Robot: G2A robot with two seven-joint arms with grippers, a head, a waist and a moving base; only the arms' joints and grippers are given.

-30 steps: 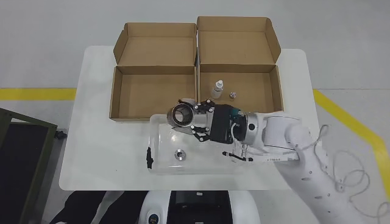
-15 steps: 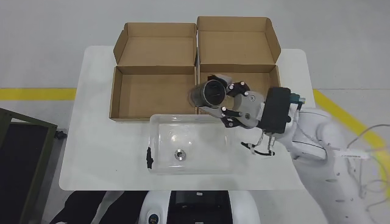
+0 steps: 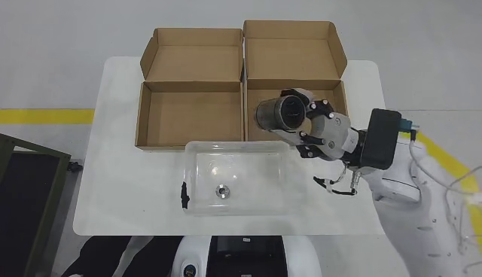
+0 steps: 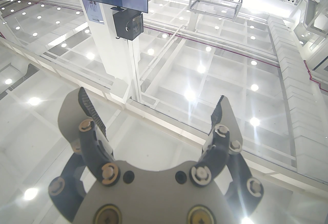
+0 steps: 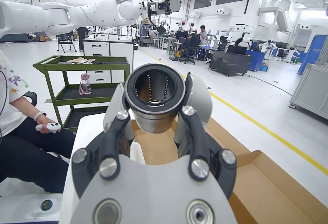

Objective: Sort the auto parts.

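The right gripper (image 3: 290, 117) holds a metal cylinder (image 3: 273, 114) over the right cardboard box (image 3: 331, 100).
Top view: the right gripper pinches the metal cylinder above the near-left part of the right cardboard box. The left cardboard box (image 3: 188, 115) stands just beside that box on the white tabletop (image 3: 120, 164). A clear bin (image 3: 256, 194) in front of both holds a small round part (image 3: 222, 191). Left wrist view: the left gripper (image 4: 151, 97) points up at the ceiling (image 4: 230, 61), its fingers spread wide. Right wrist view: the right gripper (image 5: 156, 100) clamps the metal cylinder (image 5: 156, 117) by its sides, the hollow end facing the camera, above the box's brown floor (image 5: 256, 184).
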